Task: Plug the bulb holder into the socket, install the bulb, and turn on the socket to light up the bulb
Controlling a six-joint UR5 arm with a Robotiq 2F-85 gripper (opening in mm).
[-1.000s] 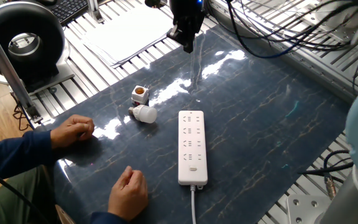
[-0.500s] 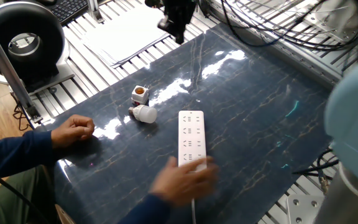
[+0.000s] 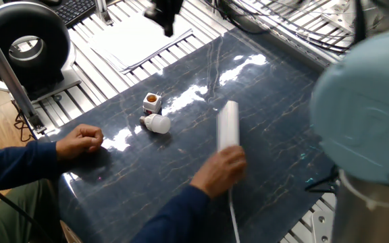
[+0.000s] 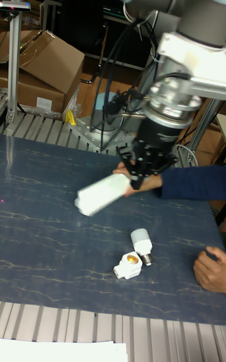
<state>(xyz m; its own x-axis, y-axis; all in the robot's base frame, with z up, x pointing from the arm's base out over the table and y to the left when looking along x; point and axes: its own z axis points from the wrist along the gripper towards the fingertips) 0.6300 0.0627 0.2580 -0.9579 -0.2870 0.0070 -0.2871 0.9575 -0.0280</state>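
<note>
The socket (image 3: 229, 124) is blurred and tipped on edge, with a person's hand (image 3: 223, 167) on its near end; in the tall fixed view the socket (image 4: 103, 194) lies slanted mid-table. The bulb holder (image 3: 152, 102) stands left of it with its orange opening showing, and the bulb (image 3: 157, 123) lies on its side just in front. Both also show in the tall fixed view: bulb holder (image 4: 128, 266), bulb (image 4: 142, 241). My gripper (image 3: 167, 25) hangs high over the table's far edge, away from all of them and holding nothing; the dark gripper (image 4: 136, 178) does not show how its fingers stand.
The person's other hand (image 3: 80, 141) rests on the table's left front. White paper (image 3: 140, 44) lies on the slatted frame at the back left, beside a black round device (image 3: 24, 46). Cables (image 3: 282, 27) run along the back right. Cardboard boxes (image 4: 44, 66) stand behind.
The person's right hand reached to the socket, tipped it up and shifted it right. My gripper moved left along the far edge of the table.
</note>
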